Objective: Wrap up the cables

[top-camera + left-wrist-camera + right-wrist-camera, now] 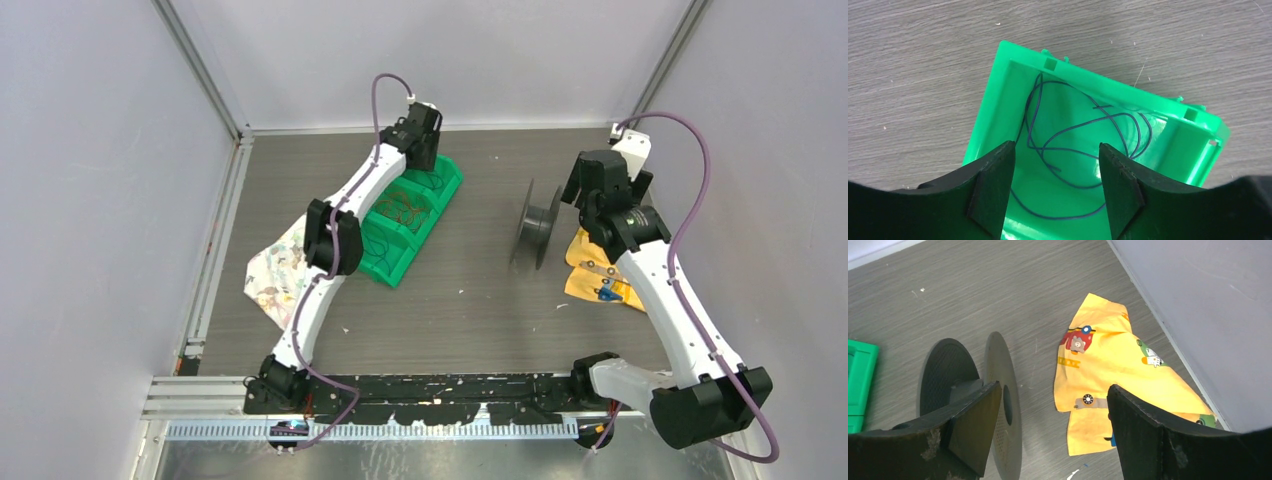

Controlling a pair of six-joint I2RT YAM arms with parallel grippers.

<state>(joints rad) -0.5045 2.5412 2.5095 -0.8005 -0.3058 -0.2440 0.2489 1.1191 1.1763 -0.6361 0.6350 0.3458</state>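
Note:
Thin dark cables (1054, 218) lie in loose loops inside a green bin (1108, 85). In the top view more black and brownish-gold cables (404, 197) lie in the row of green bins (440, 215). My left gripper (1055, 185) is open and empty just above the far bin; it also shows in the top view (425, 145). A black two-flanged spool (537, 222) stands on edge. My right gripper (1053, 430) is open and empty; its left finger is close beside the spool's near flange (1003, 405).
A yellow patterned cloth (600, 275) lies right of the spool, by the right wall, and shows under my right gripper (1113, 370). A white patterned cloth (280, 265) lies left of the bins. Grey walls close in the table on three sides.

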